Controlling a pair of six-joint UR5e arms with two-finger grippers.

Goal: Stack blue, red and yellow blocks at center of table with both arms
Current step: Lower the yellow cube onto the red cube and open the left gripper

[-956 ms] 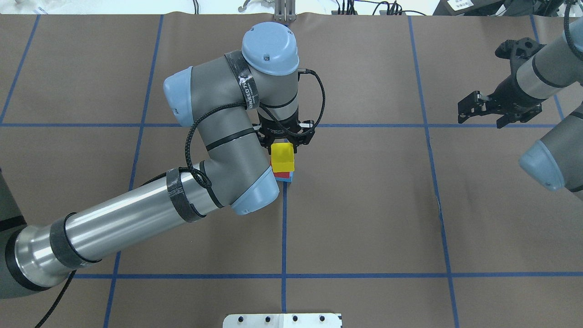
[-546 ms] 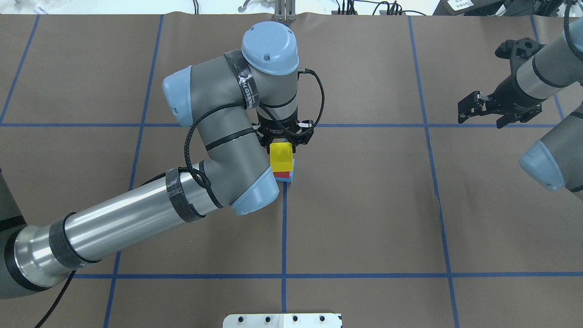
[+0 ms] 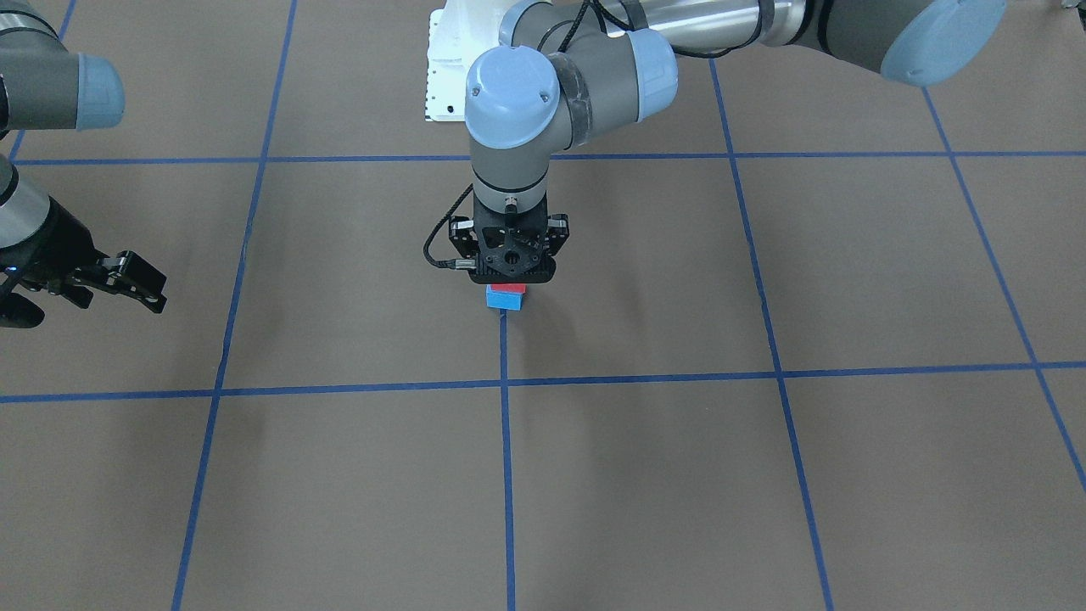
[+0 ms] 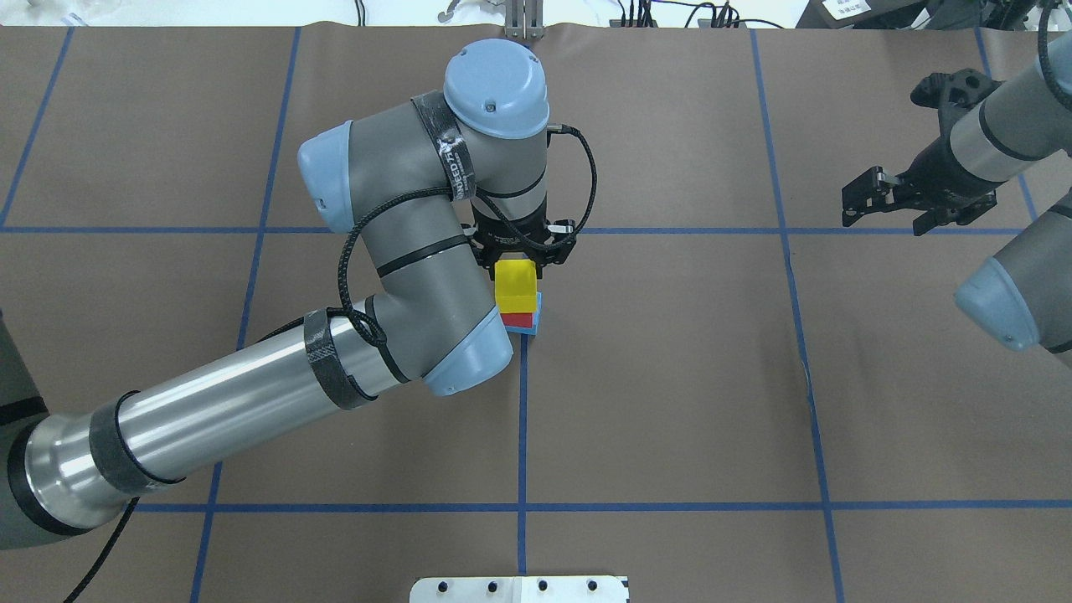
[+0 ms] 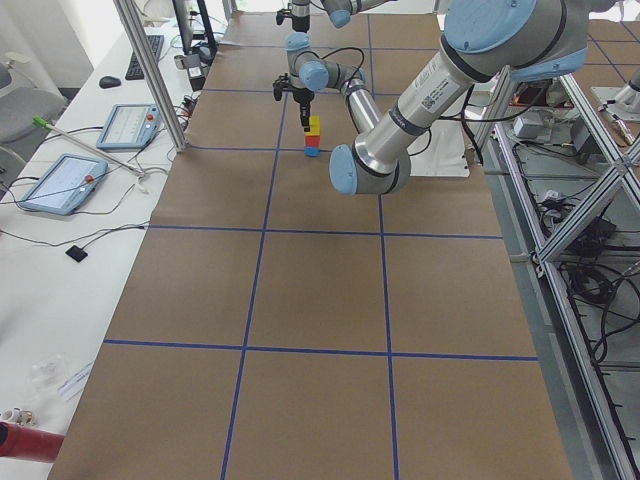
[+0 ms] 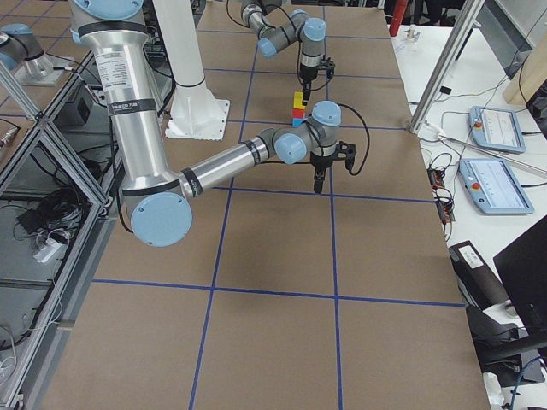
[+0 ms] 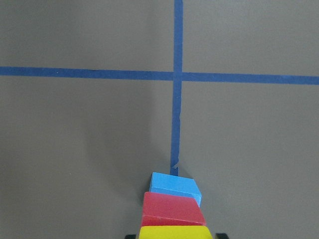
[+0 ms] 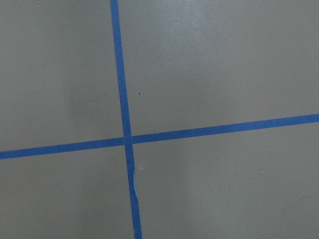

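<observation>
Blue tape lines point(image 4: 522, 419) by yellow block point(image 4: 515, 283)

The three cubes form one upright tower near the middle of the table point(image 4: 670, 394). The blue block point(image 4: 527, 330) is at the bottom, sitting flat right on the centre tape line point(image 4: 521, 419). The red block point(image 4: 517, 319) sits on it, and the yellow block point(image 4: 515, 286) is on top. From overhead, blue peeks out at 3 and 6 o'clock of the red, so the edges don't look perfectly flush.

Grey arms point(image 4: 419, 276) carry pale-blue caps point(image 4: 496, 88) and black cables point(image 4: 596, 182).
</observation>
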